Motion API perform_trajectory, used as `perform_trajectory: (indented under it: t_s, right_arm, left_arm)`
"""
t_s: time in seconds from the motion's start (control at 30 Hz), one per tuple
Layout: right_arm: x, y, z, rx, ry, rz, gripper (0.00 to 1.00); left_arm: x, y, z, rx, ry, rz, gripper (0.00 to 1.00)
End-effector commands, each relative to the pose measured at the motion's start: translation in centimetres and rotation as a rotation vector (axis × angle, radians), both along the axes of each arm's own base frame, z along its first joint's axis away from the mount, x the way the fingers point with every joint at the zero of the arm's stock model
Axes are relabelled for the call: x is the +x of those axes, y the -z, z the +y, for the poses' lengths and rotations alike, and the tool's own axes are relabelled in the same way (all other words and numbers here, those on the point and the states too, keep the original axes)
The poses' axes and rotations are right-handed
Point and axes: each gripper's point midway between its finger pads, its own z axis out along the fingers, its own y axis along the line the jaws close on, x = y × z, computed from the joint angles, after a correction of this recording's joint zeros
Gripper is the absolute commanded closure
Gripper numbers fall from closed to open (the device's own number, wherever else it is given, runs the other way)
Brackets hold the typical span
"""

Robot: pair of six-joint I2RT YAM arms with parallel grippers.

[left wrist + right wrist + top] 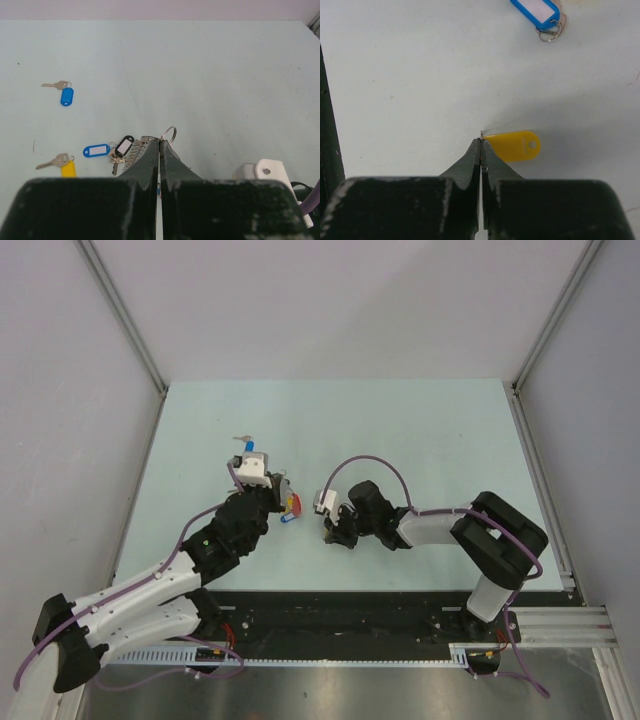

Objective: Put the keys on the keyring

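Observation:
My left gripper (pixel 160 141) is shut on the keyring. Its silver ring (pixel 174 132) pokes out above the tips and its grey coil (pixel 131 151) shows to their left. From the top view, the red arc (pixel 293 503) sits at that gripper (pixel 284 497). Loose keys lie on the mat: one with a blue tag (pixel 66 96) far left, a blue tag (pixel 96 150) and a black tag (pixel 124 145) near the coil, and a yellow tag (pixel 68 169). My right gripper (pixel 481 140) is shut on a thin metal sliver joined to a yellow tag (pixel 515 146).
The right arm's white camera housing (pixel 265 172) sits close on the right of the left gripper. A blue tag with small rings (pixel 536 12) lies ahead of the right gripper. Aluminium frame posts (pixel 120 315) border the pale green mat (pixel 400 430).

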Motion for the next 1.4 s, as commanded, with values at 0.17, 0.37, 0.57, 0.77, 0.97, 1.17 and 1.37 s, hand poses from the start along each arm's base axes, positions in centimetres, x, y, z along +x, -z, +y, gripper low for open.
perform_trajectory:
  t_s: [0.17,0.37,0.57,0.77,0.97,1.17,1.37]
  right_arm:
    - [0.2,-2.6,-0.5,0.001,0.039,-0.005,1.0]
    - [0.8,-3.5,-2.3,-0.084,0.132,0.021,1.0]
    - [0.9,-2.7,-5.8,-0.312,0.242,0.087,1.0]
    - [0.9,-1.8,-8.4,-0.506,0.294,0.125,1.0]
    - [1.1,-0.1,-9.7,-0.675,0.29,0.158,1.0]
    - [1.3,0.2,-8.6,-0.718,0.269,0.161,1.0]
    - [2.3,-0.7,-6.6,-0.681,0.288,0.114,0.87]
  left_arm:
    - [0.1,-1.1,0.3,0.007,0.004,-0.045,0.99]
    - [-0.2,-0.6,0.7,0.056,0.015,-0.058,1.0]
    - [-0.5,-0.3,1.2,0.064,0.018,-0.077,1.0]
    - [-0.9,0.3,1.7,0.06,0.017,-0.094,1.0]
    - [-1.1,0.9,1.7,0.055,0.029,-0.101,1.0]
    - [-1.2,1.2,1.6,0.059,0.04,-0.102,1.0]
    - [-1.3,1.3,1.6,0.052,0.044,-0.104,0.99]
